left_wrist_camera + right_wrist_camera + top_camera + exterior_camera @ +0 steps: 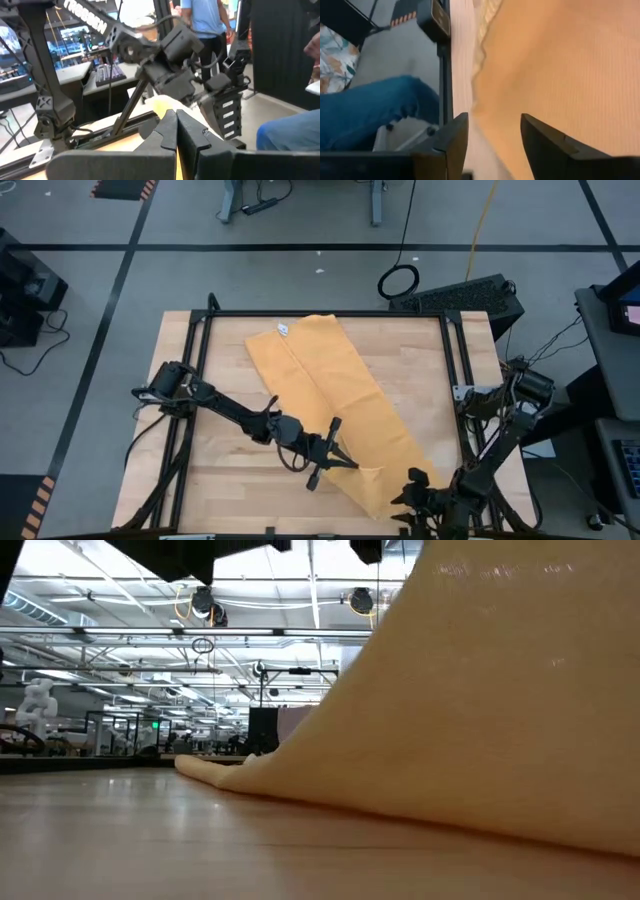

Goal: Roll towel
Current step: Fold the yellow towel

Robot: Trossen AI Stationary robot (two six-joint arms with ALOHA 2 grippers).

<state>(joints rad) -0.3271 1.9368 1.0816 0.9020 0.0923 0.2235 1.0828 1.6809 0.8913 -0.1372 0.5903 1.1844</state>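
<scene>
Low over towel [335, 395], left end effector [345, 461] closed, right end effector [412, 485] parted

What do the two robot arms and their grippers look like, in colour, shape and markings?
Both arms are black, built of slim jointed segments with dark cables at their bases. The left gripper has two flat, tapering black fingers. The right gripper has two dark wedge-shaped fingers. In the left wrist view, the right arm carries white lettering and ridged finger pads.

Towel [335, 405] diag. across table [420, 370], btwn both claws.
</scene>
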